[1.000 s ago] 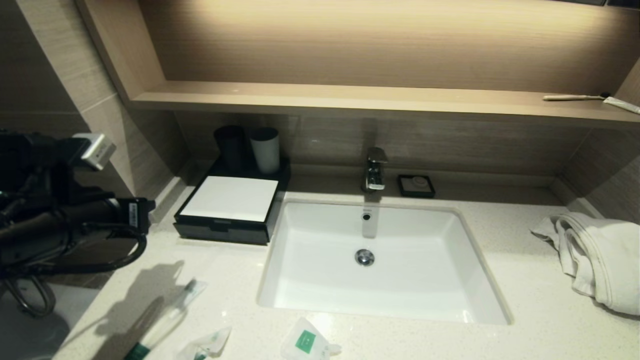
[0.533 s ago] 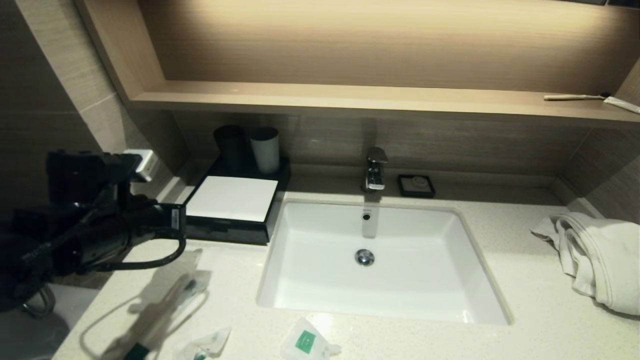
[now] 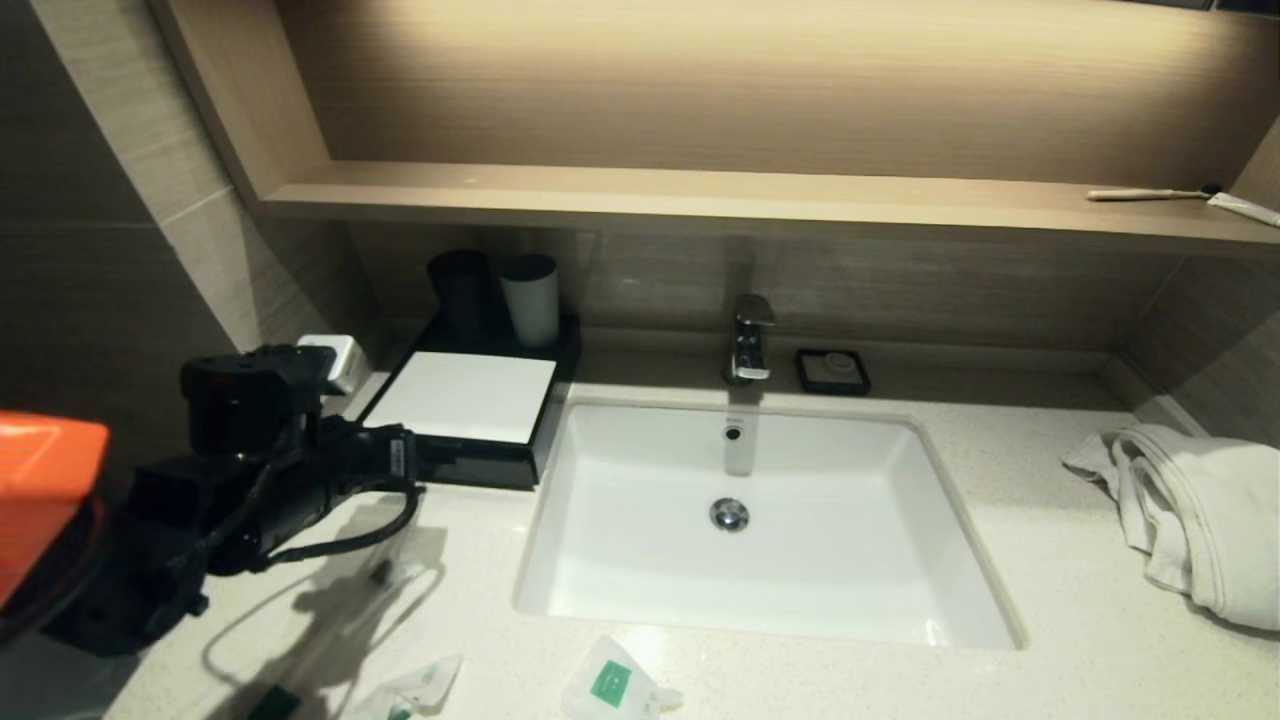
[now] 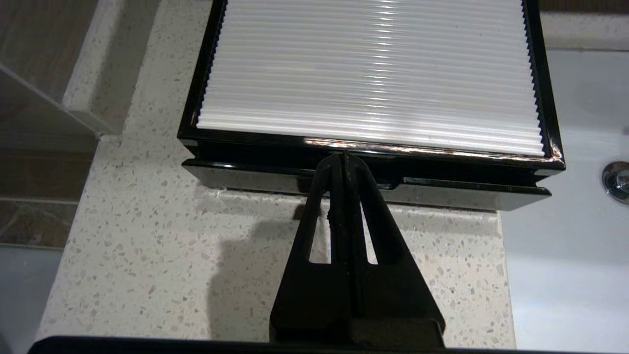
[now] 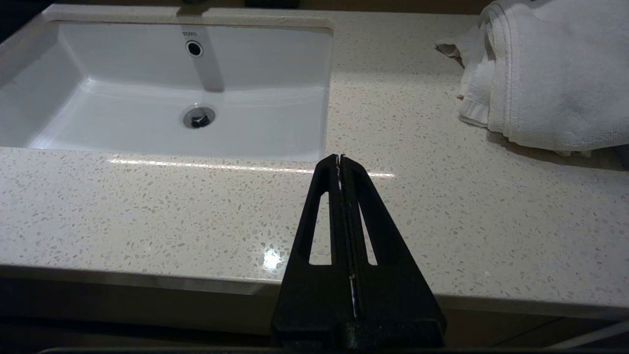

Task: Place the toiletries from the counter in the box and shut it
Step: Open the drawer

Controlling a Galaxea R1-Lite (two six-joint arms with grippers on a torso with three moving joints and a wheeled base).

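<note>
Evidently barely begun: left gripper (image 4: 344, 160), fingers pressed together, empty, points at the closed box's (image 4: 368, 73) drawer front (image 4: 442, 189) just ahead; wrapped toiletries (image 3: 612, 684) lie behind it on the counter (image 3: 1050, 560); right gripper (image 5: 340, 162), likewise pressed together, idles apart.

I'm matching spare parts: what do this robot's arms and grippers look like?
Left arm: black housings, a looping black cable, a white block, an orange part nearer the camera. Left gripper and right gripper: matte black tapered fingers with long slots.

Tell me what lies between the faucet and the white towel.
Only the small black square soap dish behind bare cream counter, between faucet and towel, in the head view.
</note>
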